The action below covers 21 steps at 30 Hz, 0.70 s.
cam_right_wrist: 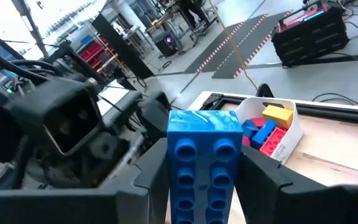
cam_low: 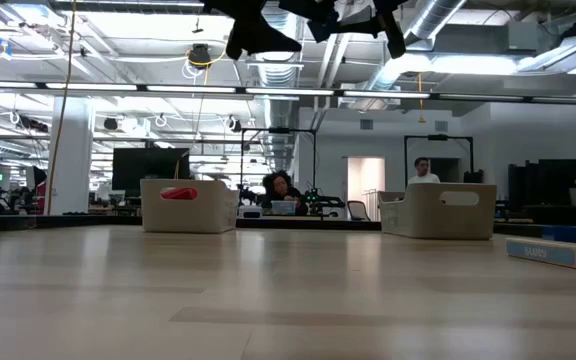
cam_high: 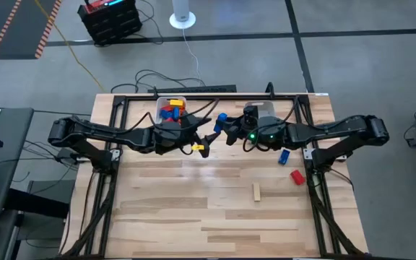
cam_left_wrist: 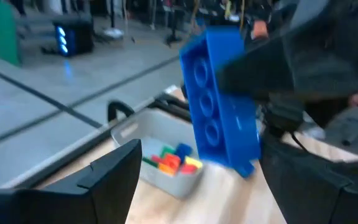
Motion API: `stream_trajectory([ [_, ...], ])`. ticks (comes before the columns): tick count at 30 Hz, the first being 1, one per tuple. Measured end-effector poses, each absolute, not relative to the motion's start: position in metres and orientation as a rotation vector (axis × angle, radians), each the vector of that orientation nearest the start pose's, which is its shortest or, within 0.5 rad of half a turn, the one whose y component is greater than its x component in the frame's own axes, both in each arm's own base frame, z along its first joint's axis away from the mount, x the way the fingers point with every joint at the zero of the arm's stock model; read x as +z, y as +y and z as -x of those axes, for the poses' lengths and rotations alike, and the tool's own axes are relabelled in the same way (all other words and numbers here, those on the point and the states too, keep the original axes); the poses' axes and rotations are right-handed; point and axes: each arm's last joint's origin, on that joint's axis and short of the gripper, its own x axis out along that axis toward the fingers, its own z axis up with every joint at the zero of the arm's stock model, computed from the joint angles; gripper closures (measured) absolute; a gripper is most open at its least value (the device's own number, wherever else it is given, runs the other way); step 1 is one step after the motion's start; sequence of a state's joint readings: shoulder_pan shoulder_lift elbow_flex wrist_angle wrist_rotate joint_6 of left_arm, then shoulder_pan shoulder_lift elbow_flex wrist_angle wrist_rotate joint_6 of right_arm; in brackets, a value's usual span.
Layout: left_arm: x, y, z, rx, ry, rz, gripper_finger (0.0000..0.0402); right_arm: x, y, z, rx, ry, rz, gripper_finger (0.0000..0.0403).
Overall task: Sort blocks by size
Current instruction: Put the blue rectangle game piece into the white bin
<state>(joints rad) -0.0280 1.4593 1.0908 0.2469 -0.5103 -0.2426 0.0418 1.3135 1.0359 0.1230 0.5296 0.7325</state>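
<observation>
My right gripper (cam_high: pixel 229 130) (cam_right_wrist: pixel 205 158) hangs above the table's far middle, shut on a long blue block (cam_high: pixel 221 118) (cam_left_wrist: pixel 219 102). Facing it from the left, my left gripper (cam_high: pixel 206 140) (cam_left_wrist: pixel 201 155) is open; the blue block stands ahead of its fingers, apart from them. A white bin (cam_high: pixel 170 108) (cam_right_wrist: pixel 283 135) at the far edge holds red, blue, yellow and orange blocks. Loose blocks lie flat on the table's right side: blue (cam_high: pixel 284 155), red (cam_high: pixel 297 176) and tan (cam_high: pixel 256 191). My right gripper pinches the blue block's two long sides (cam_right_wrist: pixel 178 163) between its two fingers. The fingers come roughly level from the table's right and hold the block crosswise, its length running across them. The block is lifted clear of the table, tilted.
A second bin (cam_high: pixel 266 110) sits at the far edge, partly under my right arm. A small yellow tag is on my left gripper. The black frame rails (cam_high: pixel 114 130) run along the table's left, right and far sides. The near half of the table shows bare wood.
</observation>
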Motion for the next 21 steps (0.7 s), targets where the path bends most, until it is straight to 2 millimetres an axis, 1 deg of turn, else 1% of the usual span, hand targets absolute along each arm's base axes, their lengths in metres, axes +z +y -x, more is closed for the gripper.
stream_trajectory([
  [6, 0.332, 0.006, -0.334, 0.497, -0.012, 0.124, 0.0089, 0.341, -0.001, -0.298, -0.5, -0.099, -0.691, 0.0233],
  [11, 0.327, 0.01, -0.338, 0.508, -0.014, 0.123, 0.0089, 0.344, 0.0, -0.299, -0.485, -0.136, -0.704, 0.0233],
  [13, 0.327, 0.011, -0.342, 0.51, -0.049, 0.133, 0.0094, 0.344, 0.001, -0.299, -0.484, -0.139, -0.705, 0.0233],
  [17, 0.327, 0.011, -0.346, 0.504, -0.091, 0.131, 0.0124, 0.346, 0.004, -0.299, -0.468, -0.147, -0.709, 0.0232],
  [21, 0.326, 0.011, -0.347, 0.5, -0.103, 0.134, 0.0181, 0.345, 0.005, -0.299, -0.471, -0.146, -0.708, 0.0232],
])
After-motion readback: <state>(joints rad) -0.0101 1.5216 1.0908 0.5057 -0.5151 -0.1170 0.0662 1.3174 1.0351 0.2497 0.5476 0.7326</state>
